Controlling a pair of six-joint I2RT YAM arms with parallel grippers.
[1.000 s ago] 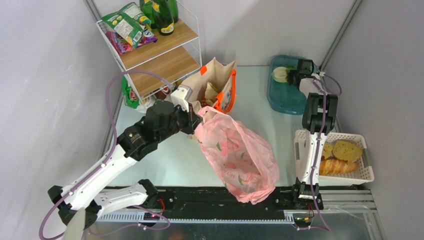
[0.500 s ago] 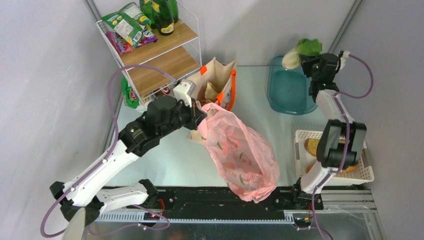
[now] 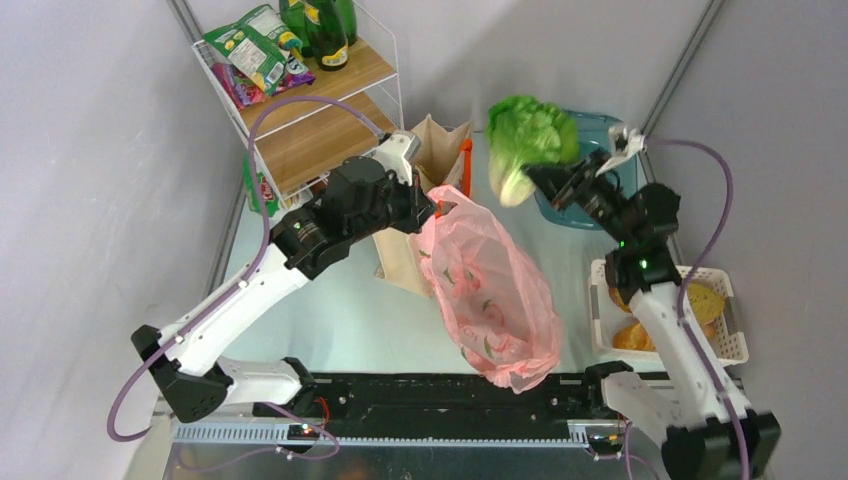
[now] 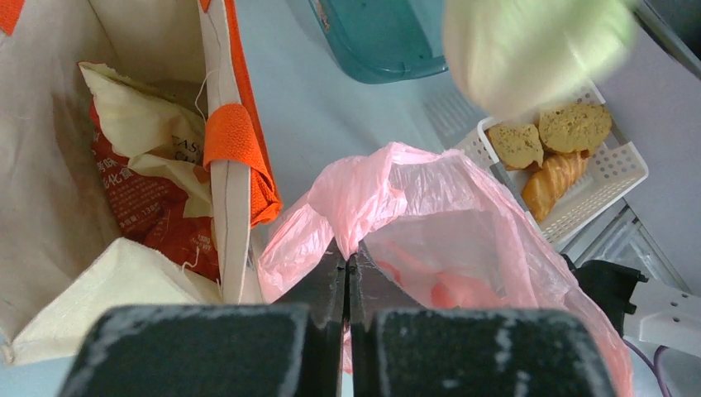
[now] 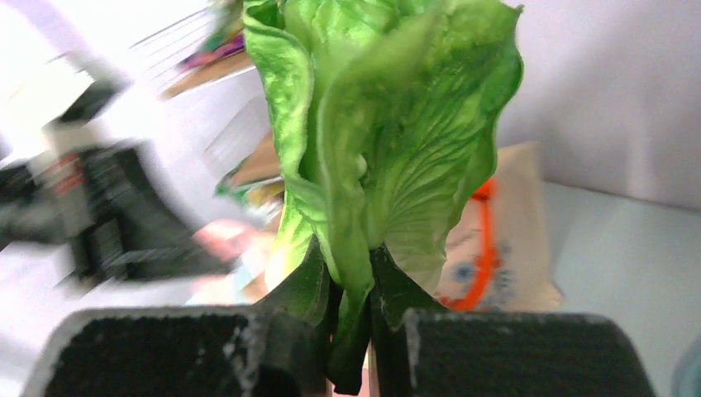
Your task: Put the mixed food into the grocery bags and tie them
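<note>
Bagging station, top and wrist views. The left end effector [image 3: 425,208] has its fingers pressed together on a fold of the pink plastic bag [image 3: 490,290] at its rim, holding that end raised while the rest of the bag sags toward the near edge of the desk [image 3: 340,310]. The right end effector [image 3: 545,180] pinches the lettuce head [image 3: 530,135] by its lower leaves and holds it in the air, clear of the desk; from above it lies between the beige tote [image 3: 440,150] and the teal tray [image 3: 598,128], beyond the pink bag's raised end. The tote stands open just behind the pink bag, with a red-and-cream packet [image 4: 157,207] inside. The bread rolls [image 3: 700,300] lie in the white lattice basket [image 3: 735,345] at the desk's right side.
</note>
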